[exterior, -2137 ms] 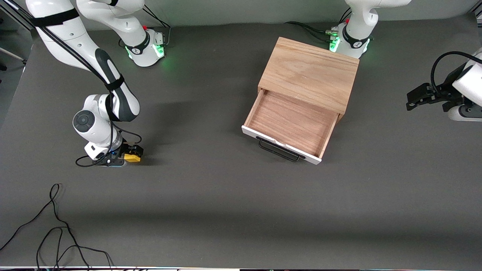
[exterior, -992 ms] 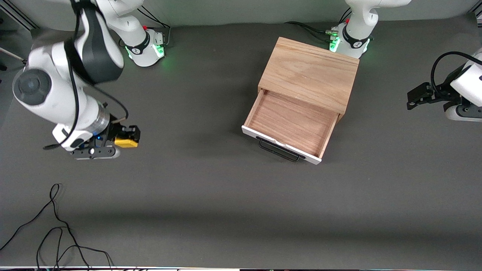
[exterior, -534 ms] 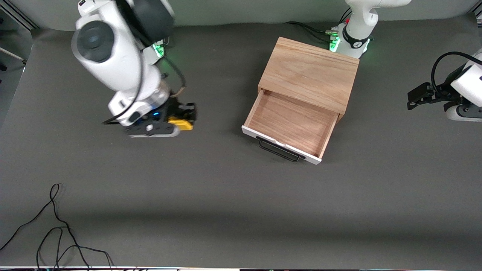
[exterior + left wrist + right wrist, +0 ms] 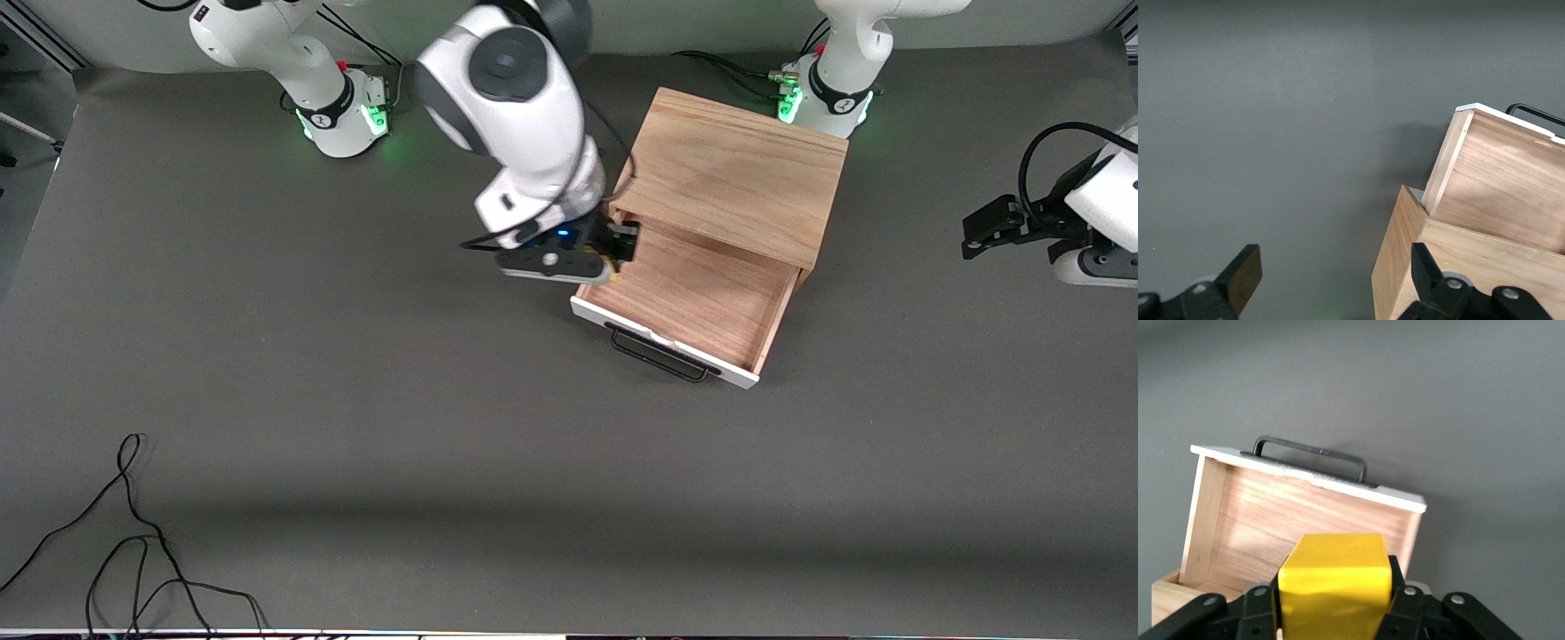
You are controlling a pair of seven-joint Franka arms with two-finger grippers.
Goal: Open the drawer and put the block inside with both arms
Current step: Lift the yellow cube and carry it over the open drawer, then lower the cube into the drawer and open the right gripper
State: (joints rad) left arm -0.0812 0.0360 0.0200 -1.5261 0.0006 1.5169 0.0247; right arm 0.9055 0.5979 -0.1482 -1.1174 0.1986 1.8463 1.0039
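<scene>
Your right hand (image 4: 613,253) is clenching the yellow block (image 4: 1333,587) between its fingers, hovering over the open drawer (image 4: 685,298) at centre frame. Your left hand (image 4: 982,233) is waiting spread open and empty at the right edge, over the surface (image 4: 444,444).

White arms (image 4: 524,116), grey joints, green-lit bases (image 4: 342,111)

The left end effector (image 4: 1328,283) is hanging above the grey desk (image 4: 1271,133), its two black fingers (image 4: 1241,273) standing wide apart with nothing between them. Below it, the oak box (image 4: 1405,267) is sitting with its drawer (image 4: 1498,180) pulled out, white front and black handle (image 4: 1535,115) showing.
</scene>
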